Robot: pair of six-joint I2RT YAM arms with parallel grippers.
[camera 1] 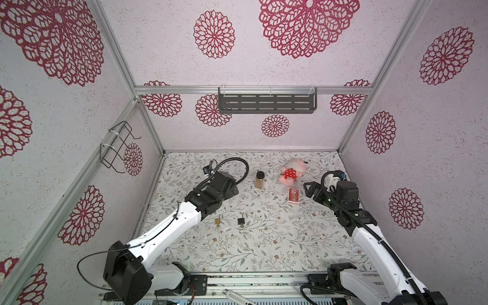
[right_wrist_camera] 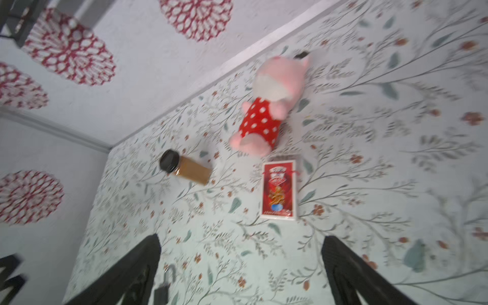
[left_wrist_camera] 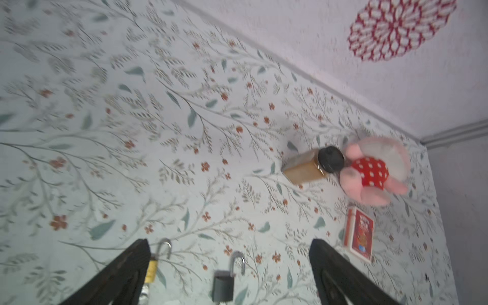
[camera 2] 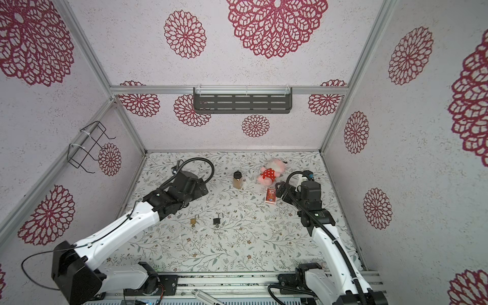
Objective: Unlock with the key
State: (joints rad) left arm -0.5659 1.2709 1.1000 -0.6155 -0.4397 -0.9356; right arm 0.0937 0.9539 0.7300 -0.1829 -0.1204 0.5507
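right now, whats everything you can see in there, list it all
brass padlock: 1, gold, table left of middle, shackle open
black padlock: 1, black, just right of the brass one, shackle open
spice jar: 1, brown with black lid, upright, back middle
plush toy: 1, pink in red dotted dress, lying right of the jar
card box: 1, red, flat, in front of the toy
shelf: 1, grey, back wall
wire rack: 1, black, left wall
table: 1, floral cover
left gripper: 1, black, open, back left
right gripper: 1, black, open, right of card box
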